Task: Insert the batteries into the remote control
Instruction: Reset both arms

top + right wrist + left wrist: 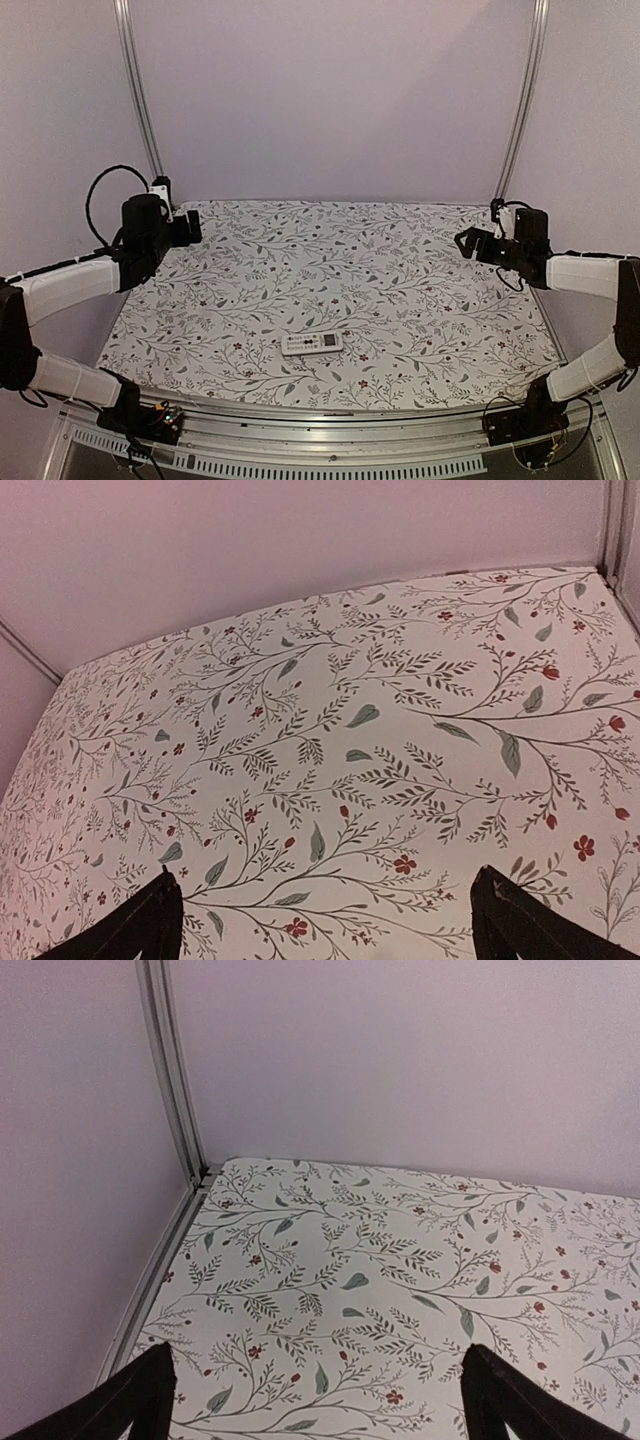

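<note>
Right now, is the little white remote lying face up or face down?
Face up: the small white rectangular remote control lies flat, its buttons showing on top.

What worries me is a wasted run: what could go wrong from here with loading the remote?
1. The small white slim rectangular remote control lies flat, buttons up, on the flower-printed tablecloth; its back is hidden, so it likely needs turning over, and may slip when gripped.
2. No batteries show in any view, so there may be nothing to load.
3. Both wrist views show only cloth, so the first reach rests on the top view alone.
</note>
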### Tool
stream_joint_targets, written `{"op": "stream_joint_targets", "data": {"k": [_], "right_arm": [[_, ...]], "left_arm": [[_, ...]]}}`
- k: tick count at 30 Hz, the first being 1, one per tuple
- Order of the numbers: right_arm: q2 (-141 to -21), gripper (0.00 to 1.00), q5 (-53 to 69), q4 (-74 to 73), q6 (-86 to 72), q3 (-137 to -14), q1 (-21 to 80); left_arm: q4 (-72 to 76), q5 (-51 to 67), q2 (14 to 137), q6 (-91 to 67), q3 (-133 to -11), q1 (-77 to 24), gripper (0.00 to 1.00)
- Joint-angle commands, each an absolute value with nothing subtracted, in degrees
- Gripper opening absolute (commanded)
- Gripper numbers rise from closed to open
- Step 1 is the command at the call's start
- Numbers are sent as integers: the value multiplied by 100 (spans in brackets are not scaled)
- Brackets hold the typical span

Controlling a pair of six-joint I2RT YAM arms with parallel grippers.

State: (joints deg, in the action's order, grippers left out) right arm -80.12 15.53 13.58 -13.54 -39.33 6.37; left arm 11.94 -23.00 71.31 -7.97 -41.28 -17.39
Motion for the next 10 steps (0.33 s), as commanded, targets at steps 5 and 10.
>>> {"op": "stream_joint_targets", "data": {"k": [5, 10], "right_arm": [[-7686, 99, 294, 946, -1924, -3741, -139], [-7484, 99, 472, 1522, -1774, -3343, -141]], "left_arm": [[1426, -2258, 7238, -1605, -3762, -972, 100], [1859, -2547, 7142, -1376, -3471, -950, 100]]}}
